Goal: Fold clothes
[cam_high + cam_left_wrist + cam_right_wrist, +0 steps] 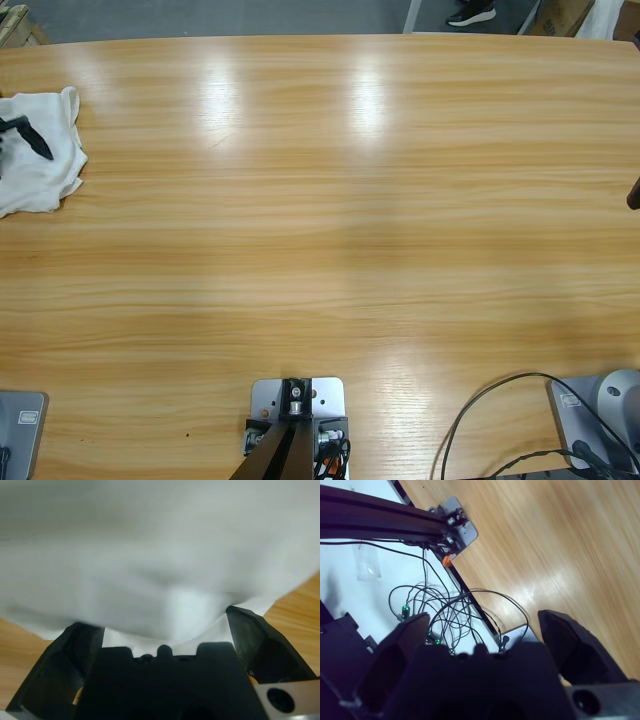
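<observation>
T-shirt [40, 150], one only, white and bunched, lies at the far left edge of the wooden table [330, 220], partly cut off by the picture's side. Open wood stretches from it across to the right edge. The left gripper [162, 625] has its jaws spread wide with the cloth right at and over their tips. The right gripper [485, 625], also spread, holds nothing and looks over the table's rim at a tangle of cables [445, 610]
</observation>
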Controlling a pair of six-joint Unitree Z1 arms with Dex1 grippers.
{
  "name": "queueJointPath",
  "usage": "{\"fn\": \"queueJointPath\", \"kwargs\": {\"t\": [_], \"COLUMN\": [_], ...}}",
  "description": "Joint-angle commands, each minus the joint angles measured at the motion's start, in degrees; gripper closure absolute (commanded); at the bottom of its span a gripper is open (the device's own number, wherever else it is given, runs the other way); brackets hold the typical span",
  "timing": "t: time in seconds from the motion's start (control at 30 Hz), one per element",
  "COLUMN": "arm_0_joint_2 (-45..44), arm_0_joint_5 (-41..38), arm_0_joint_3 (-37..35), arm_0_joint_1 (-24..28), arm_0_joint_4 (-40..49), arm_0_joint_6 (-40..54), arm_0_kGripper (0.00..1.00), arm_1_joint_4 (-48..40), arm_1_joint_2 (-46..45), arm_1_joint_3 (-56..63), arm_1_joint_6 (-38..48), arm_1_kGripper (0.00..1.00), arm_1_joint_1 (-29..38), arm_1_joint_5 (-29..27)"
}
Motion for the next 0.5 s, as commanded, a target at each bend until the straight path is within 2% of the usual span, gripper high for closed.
{"fn": "queueJointPath", "kwargs": {"t": [0.03, 0.23, 0.37, 0.5], "arm_0_joint_2": [4.63, -3.76, -13.23, -25.17], "arm_0_joint_5": [-1.41, -1.34, -1.99, -6.66], "arm_0_joint_3": [6.96, 9.83, 9.19, 6.22], "arm_0_joint_1": [0.30, 1.48, 2.00, -0.30], "arm_0_joint_4": [-4.40, -4.63, -0.52, 5.78], "arm_0_joint_6": [-0.40, -0.35, -0.31, -0.45], "arm_0_kGripper": [0.064, 0.069, 0.106, 0.110], "arm_1_joint_4": [1.50, 1.58, 1.74, 1.76], "arm_1_joint_2": [1.13, 0.71, 0.65, 1.97], "arm_1_joint_3": [0.30, 0.10, -0.92, -1.23], "arm_1_joint_6": [-0.01, -0.11, -0.01, 0.08], "arm_1_kGripper": [0.115, 0.115, 0.115, 0.115], "arm_1_joint_1": [-0.46, -0.53, -0.53, -0.53], "arm_1_joint_5": [0.90, 0.84, 1.88, 4.34]}}
